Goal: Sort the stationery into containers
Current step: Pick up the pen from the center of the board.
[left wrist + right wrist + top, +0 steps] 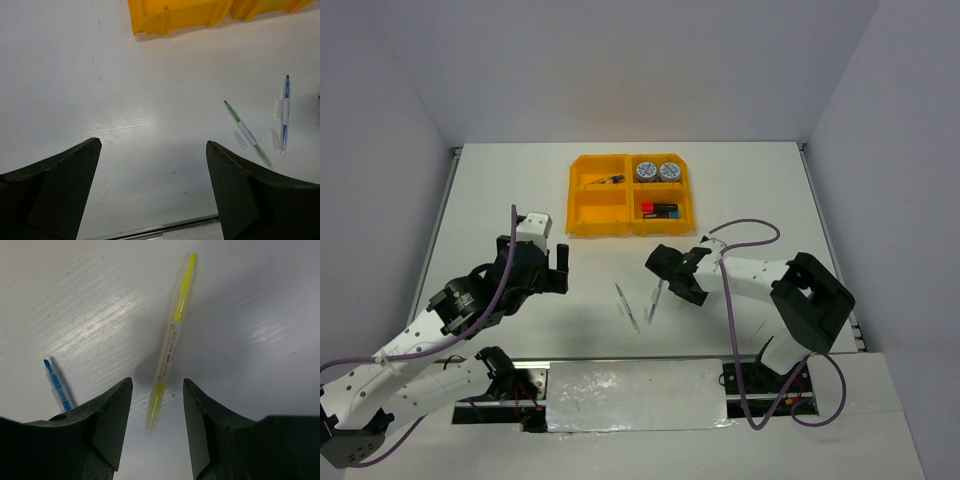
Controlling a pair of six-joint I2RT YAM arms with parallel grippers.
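Lying close by on the white table (500, 200) are a green pen (247, 135) and a blue pen (285, 115), near each other but not touching. The right gripper (157, 382) has its jaws partly spread on both sides of a yellow pen (172, 335), with a little gap each side, so it is not pinching it. The left gripper (152, 145) hangs over bare table, jaws spread wide, holding nothing. Far back sits the orange tray (571, 195). It has two tape rolls (646, 171) in its far right box and highlighters (660, 210) in its near right box.
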